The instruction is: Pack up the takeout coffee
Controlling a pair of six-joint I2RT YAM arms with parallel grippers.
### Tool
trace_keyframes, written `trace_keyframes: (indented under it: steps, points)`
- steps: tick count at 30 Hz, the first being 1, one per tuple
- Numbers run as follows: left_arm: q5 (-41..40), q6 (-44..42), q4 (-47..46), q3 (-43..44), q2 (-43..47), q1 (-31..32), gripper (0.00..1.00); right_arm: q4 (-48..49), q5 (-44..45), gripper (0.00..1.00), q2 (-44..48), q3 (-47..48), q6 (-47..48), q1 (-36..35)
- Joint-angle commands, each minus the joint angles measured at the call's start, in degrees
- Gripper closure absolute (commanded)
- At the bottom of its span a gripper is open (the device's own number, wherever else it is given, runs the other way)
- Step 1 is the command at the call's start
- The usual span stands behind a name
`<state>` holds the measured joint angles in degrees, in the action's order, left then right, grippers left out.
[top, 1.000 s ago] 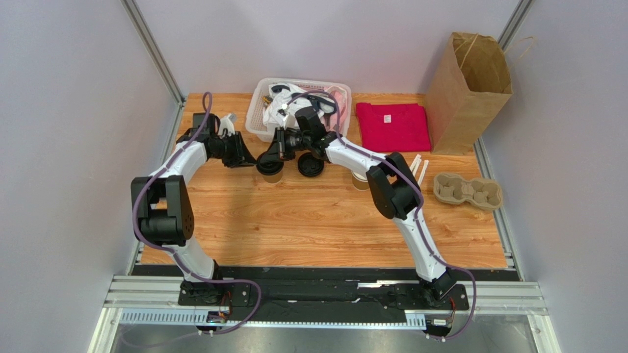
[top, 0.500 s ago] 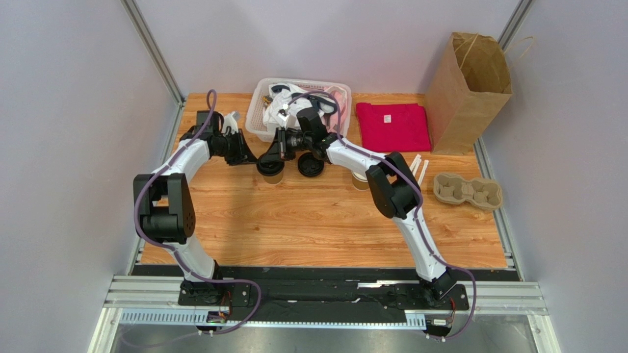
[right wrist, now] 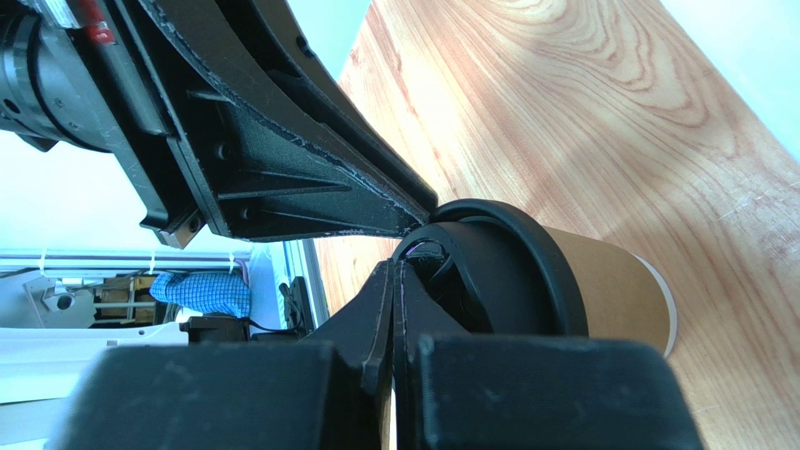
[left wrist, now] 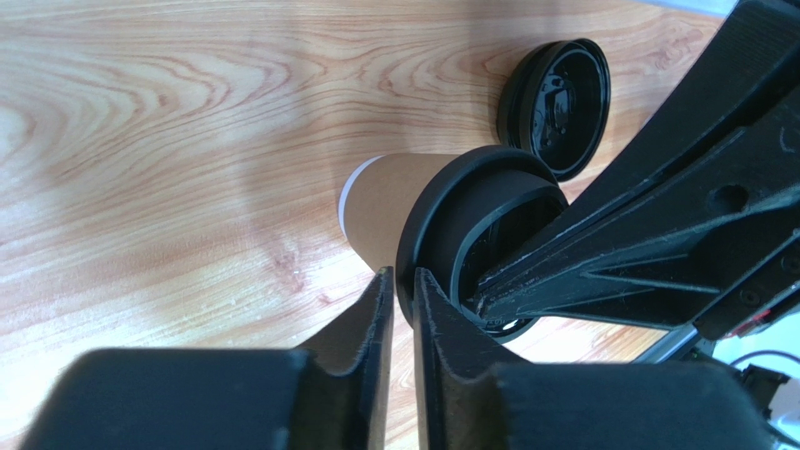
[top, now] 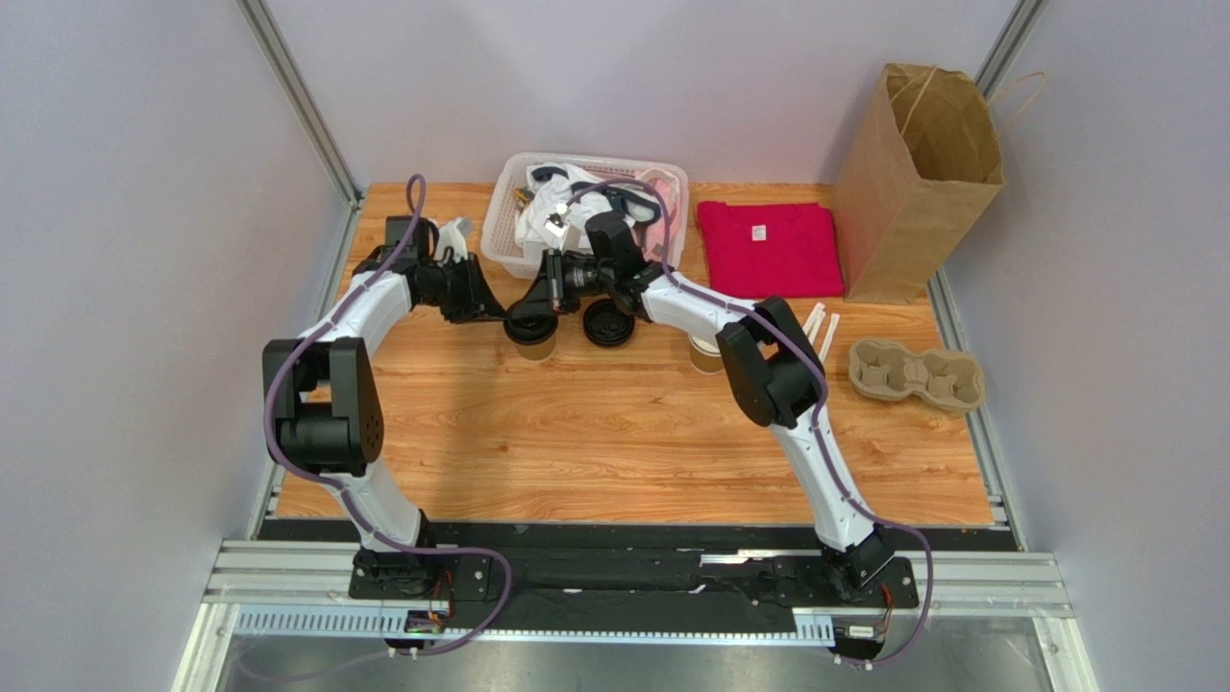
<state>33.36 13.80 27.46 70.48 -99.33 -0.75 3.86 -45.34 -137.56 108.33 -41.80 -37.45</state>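
The takeout coffee [top: 531,336] is a brown paper cup with its black lid [left wrist: 441,225] on, standing at the back middle of the table. My right gripper [top: 540,303] is shut, and its tips rest on the lid's top [right wrist: 488,262]. My left gripper [top: 494,307] comes in from the left. Its jaws are nearly shut with only a thin slit between them, and its tips [left wrist: 402,274] sit against the lid's rim, holding nothing. The cup's brown wall shows in both wrist views [right wrist: 610,277].
A loose black lid [top: 608,325] lies just right of the cup. A second cup [top: 703,356] is partly hidden behind my right arm. White basket [top: 508,231], red cloth [top: 770,248], paper bag [top: 917,173], pulp cup tray [top: 916,375] and white sticks [top: 819,329] are behind and to the right.
My left wrist has shifted slightly back and its fingers have edged toward the cup. The right gripper and the cup have stayed in place.
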Motion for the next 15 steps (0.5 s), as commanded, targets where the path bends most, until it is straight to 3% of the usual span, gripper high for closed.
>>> trace_keyframes:
  steps: [1, 8, 15]
  points:
    - [1.86, -1.76, 0.14, -0.08, 2.19, 0.40, 0.71, -6.14, 1.14, 1.00, -1.23, -1.55, 3.91, -0.07]
    - [4.07, -1.32, -1.18, 3.08, 7.83, -0.47, 0.55, -6.32, -0.62, 0.96, 0.53, 0.91, 4.45, -0.34]
    - [6.10, -1.23, -0.48, 3.35, 10.03, -1.88, 0.48, -8.08, -3.35, 0.76, 2.11, 6.71, 3.93, -0.96]
